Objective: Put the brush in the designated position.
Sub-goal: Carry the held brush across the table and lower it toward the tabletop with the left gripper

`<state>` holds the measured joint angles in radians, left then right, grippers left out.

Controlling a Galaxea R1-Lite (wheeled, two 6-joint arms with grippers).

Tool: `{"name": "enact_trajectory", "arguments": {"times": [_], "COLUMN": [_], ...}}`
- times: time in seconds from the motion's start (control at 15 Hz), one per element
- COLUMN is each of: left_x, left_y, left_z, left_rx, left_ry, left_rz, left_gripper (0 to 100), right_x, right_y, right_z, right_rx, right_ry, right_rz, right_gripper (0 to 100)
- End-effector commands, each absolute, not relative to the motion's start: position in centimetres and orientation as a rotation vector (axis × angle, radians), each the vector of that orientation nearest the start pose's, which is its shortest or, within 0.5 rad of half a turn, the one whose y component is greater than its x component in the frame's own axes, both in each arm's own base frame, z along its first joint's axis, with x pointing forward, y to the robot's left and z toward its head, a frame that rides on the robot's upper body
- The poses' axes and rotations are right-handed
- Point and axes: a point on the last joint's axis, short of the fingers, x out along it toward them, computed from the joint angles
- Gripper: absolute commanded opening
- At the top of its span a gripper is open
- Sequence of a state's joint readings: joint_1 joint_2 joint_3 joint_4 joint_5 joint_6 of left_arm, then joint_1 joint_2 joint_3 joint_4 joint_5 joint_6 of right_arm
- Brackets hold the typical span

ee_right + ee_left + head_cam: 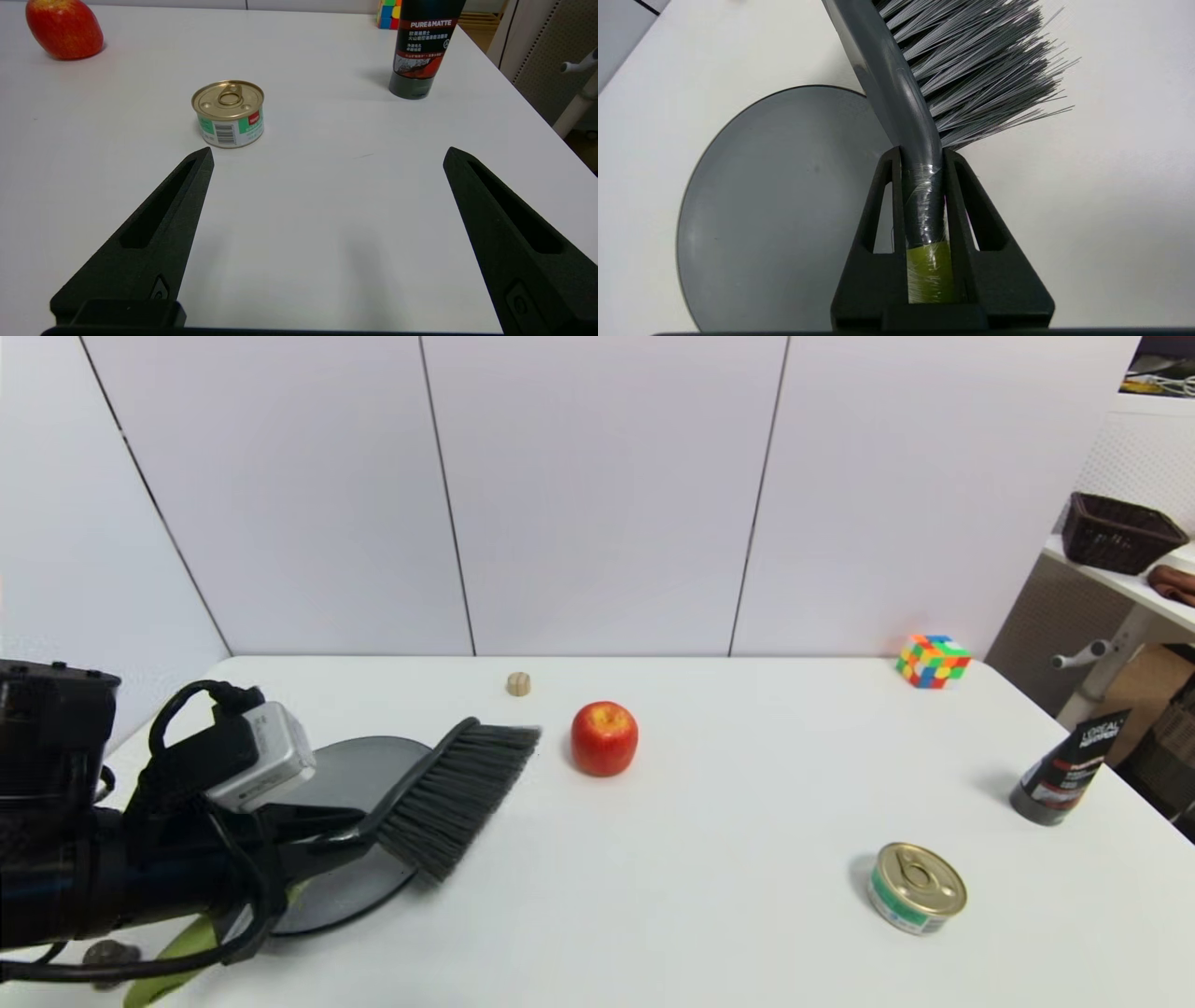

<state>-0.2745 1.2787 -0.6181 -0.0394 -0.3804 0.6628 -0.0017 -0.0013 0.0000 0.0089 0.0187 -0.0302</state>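
left gripper (922,186) reaches low from the table's left, clamped on the brush (453,793) neck | brush held above grey plate (359,770) edge, long axis toward apple (604,737), bristles facing right | right gripper (327,158) spread wide near tin can (229,113)

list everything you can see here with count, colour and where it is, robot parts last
brush: 1, olive-green handle, grey head and bristles, held above the table's left side, bristle end toward the apple
plate: 1, dark grey, round, left side of table, under the brush
apple: 1, red, centre of table
wooden piece: 1, tan, small, far edge behind the apple
puzzle cube: 1, multicoloured, far right corner
tin can: 1, gold lid, green and white label, near right
tube: 1, black and grey, standing on its cap, right edge
table: 1, white
left end effector: 1, black, shut on the brush neck
right end effector: 1, black, open, over the table near the can
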Motion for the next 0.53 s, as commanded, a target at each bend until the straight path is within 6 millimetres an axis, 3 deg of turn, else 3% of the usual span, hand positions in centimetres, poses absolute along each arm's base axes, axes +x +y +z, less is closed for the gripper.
{"name": "enact_trajectory", "arguments": {"times": [0.07,0.27,0.53], "left_x": [18.7,17.1,14.7], "left_y": [-0.8,0.9,1.1], "left_z": [16.8,15.8,15.6], "left_rx": [0.707,0.709,0.694], "left_ry": [0.346,0.383,0.408], "left_rz": [-0.925,-1.038,-1.224], "left_gripper": [0,0,0], "right_x": [-2.3,-2.3,-2.3], "right_y": [0.0,0.0,0.0], "right_z": [7.4,7.4,7.4], "right_rx": [-0.031,-0.031,-0.031], "right_ry": [0.01,0.01,0.01], "right_rz": [0.019,0.019,0.019], "right_gripper": [100,100,100]}}
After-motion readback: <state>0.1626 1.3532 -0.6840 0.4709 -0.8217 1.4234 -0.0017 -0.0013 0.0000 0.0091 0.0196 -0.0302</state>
